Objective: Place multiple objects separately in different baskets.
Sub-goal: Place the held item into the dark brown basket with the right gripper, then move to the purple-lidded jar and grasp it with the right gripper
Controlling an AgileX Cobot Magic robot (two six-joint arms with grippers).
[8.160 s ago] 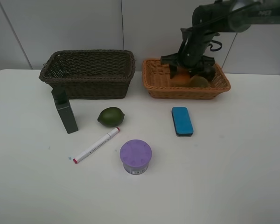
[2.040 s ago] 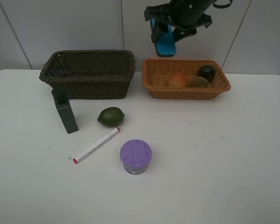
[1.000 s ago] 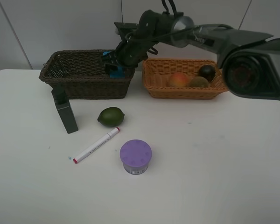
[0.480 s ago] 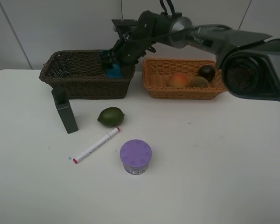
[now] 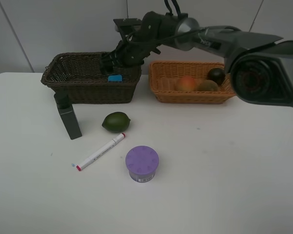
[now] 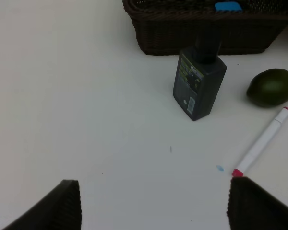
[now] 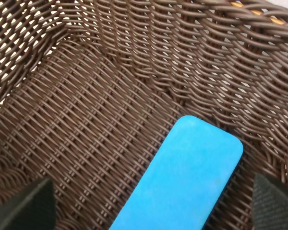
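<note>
"Biggest first: what was there?"

"My left gripper (image 6: 156, 206) hovered over the white table (image 5: 234, 170), fingers apart and empty. At the back, the dark brown basket (image 5: 90, 78) stood beside the orange-tan basket (image 5: 194, 83). My right gripper (image 5: 116, 61) hung inside the brown one."

"And the blue eraser (image 7: 182, 177)?"

"It lay inside on the brown weave, between my right fingers, which were spread wide and gripped nothing."

blue eraser (image 5: 115, 77): gone from table middle, now lying on floor of dark brown basket (image 5: 88, 90), right end | right gripper (image 5: 115, 66): letting go, jaws spreading wide above eraser | right arm: reaching across from tan basket (image 5: 195, 95)
</note>
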